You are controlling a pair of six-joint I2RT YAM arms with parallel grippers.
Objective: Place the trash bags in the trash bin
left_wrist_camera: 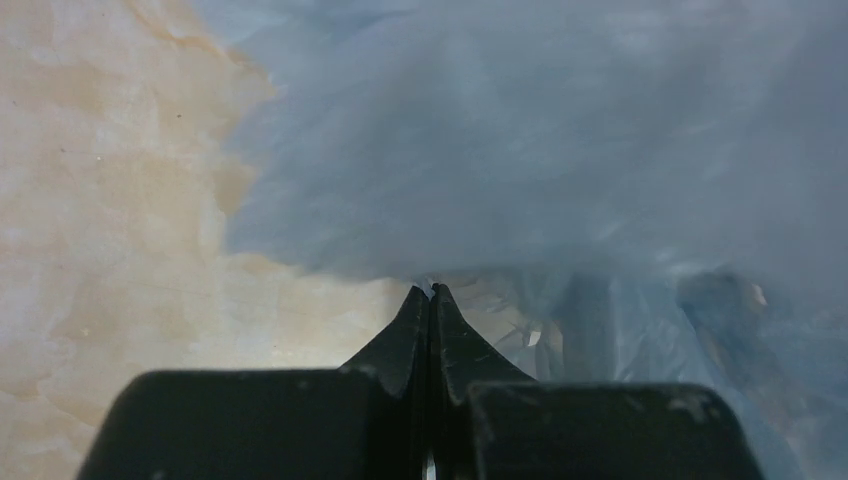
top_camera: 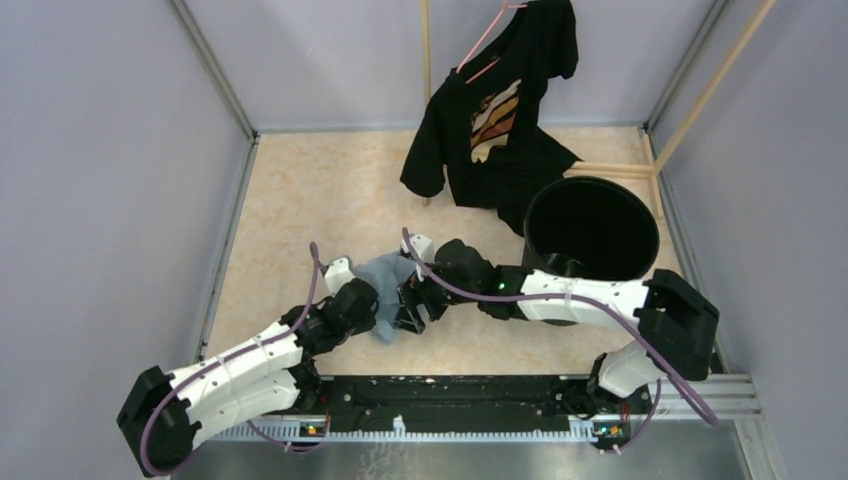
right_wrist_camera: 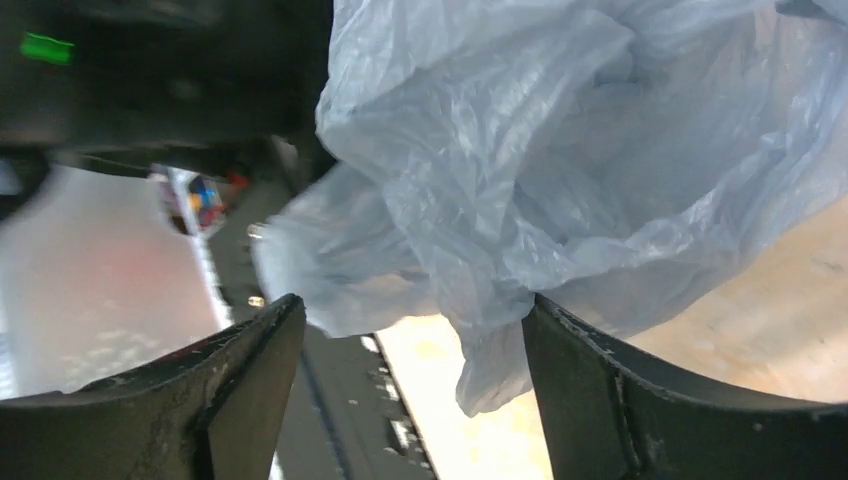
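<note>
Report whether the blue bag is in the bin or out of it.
Out. The blue bag is bunched up well left of the bin, whose dark interior shows no bag.

Crinkled film, glossy bin, soft cloth on a smooth marbled top

The thin, translucent pale blue plastic bag (right_wrist_camera: 560, 150) is crinkled, creased all over and faintly shiny. The round black plastic bin (top_camera: 590, 230) is glossy inside, with a smooth rolled rim. The black cloth T-shirt with an orange print (top_camera: 455, 150) looks soft and matt. The beige marbled tabletop (top_camera: 320, 200) is smooth with a low sheen. The left gripper (left_wrist_camera: 431, 295) has matt black plastic fingers (left_wrist_camera: 395, 345) flecked with pale scuffs, and the right gripper (right_wrist_camera: 412, 305) shows the same worn, rough-edged black. The pale wooden rods (top_camera: 710, 90) look bare and matt.
</note>
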